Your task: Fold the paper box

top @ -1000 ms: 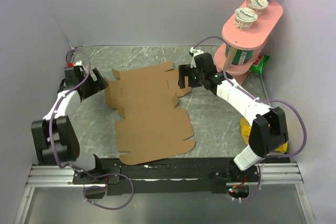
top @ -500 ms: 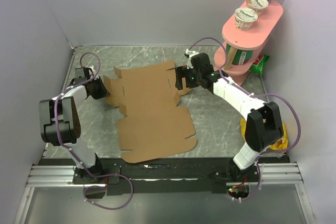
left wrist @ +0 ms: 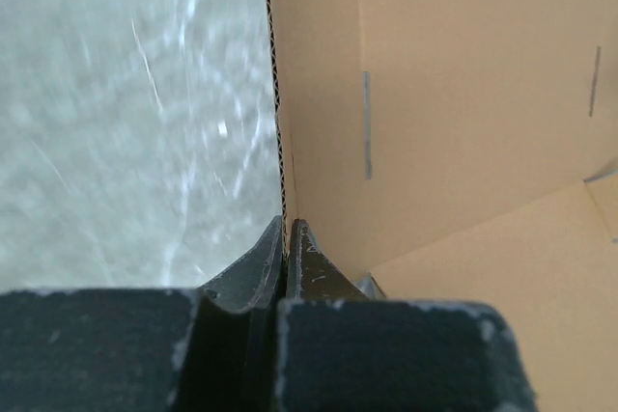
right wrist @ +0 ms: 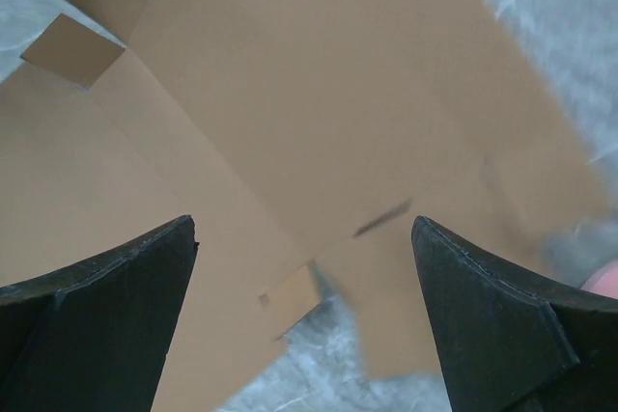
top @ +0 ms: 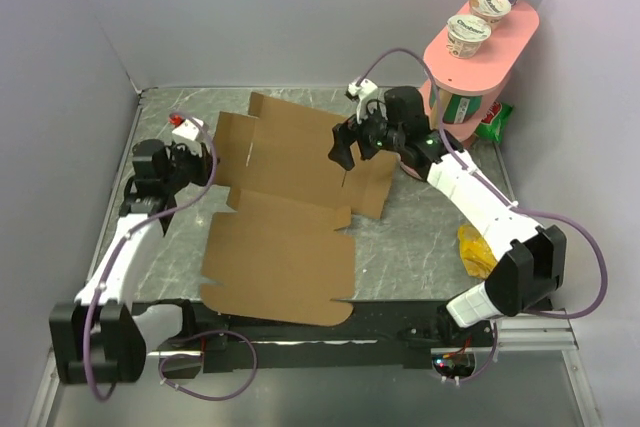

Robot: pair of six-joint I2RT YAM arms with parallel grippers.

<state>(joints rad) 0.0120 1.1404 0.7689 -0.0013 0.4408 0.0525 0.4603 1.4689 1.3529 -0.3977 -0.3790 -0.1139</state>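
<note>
Two sets of fingers: one at work, one waiting
Left fingers [left wrist: 299, 258]: pressed together on the paper box [top: 285, 237], pinching the raw corrugated rim of its left side flap; I grip at the very edge so the flap can swing on its crease without my fingers lying across the panel
Right fingers [right wrist: 116, 277]: spread wide and holding nothing, hanging over the far right part of the sheet; I judge they wait there to press down or catch that side while the left does the lifting
Where the box is: an unfolded brown sheet on the table [top: 400, 237] between my two arms, the near panel flat toward my bases, the left flap and far panels seemingly tilted up, though how far I cannot tell
Why the left side first: the slots and creases beside my pinch show this flap is meant to hinge inward, so it looks like the natural first wall
Progress: barely begun, I think; no wall stands square and no tab is tucked
Next move calls for: a steady swing about the crease, with the right fingers holding the middle down
Risk: my thin pinch may slip, or the whole sheet may drag instead of bending
Bystanders: pink shelf [top: 480, 47] with cups at the far right and yellow bag [top: 478, 247] by my right arm, both apart from the sheet
</note>
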